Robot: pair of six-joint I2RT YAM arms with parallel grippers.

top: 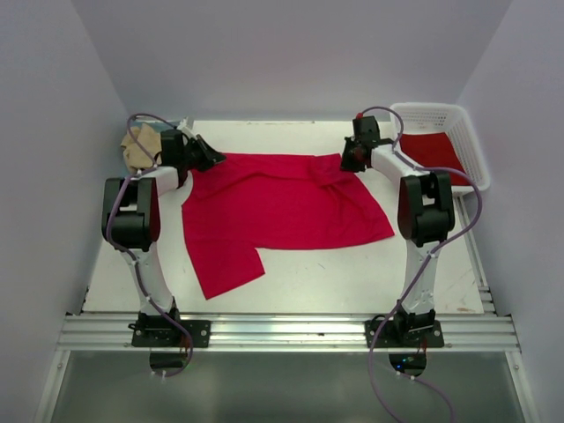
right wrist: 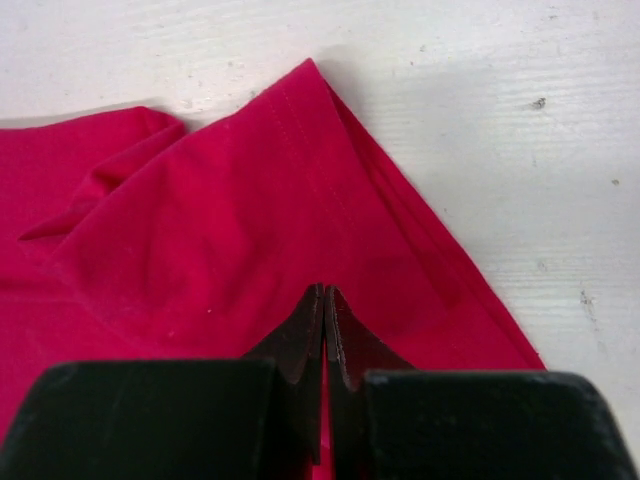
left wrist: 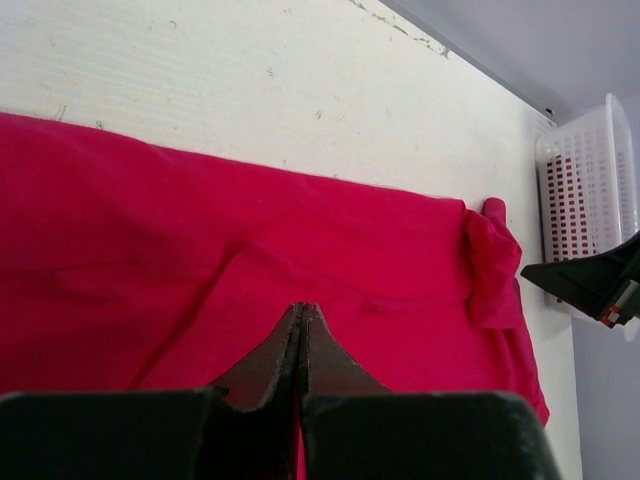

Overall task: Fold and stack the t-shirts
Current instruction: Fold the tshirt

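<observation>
A bright red t-shirt lies spread across the middle of the white table, one sleeve trailing toward the near left. My left gripper is at its far left corner and my right gripper at its far right corner. In the left wrist view the left gripper is shut, with the t-shirt lying below its tips, not held. The right gripper is also shut, empty, just above the red cloth, whose bunched corner rises just beyond the tips. A sliver of red shows between each pair of jaws.
A tan shirt with a blue-grey one sits bunched at the far left, behind the left arm. A white lattice basket at the far right holds more red cloth. White walls enclose the table on three sides.
</observation>
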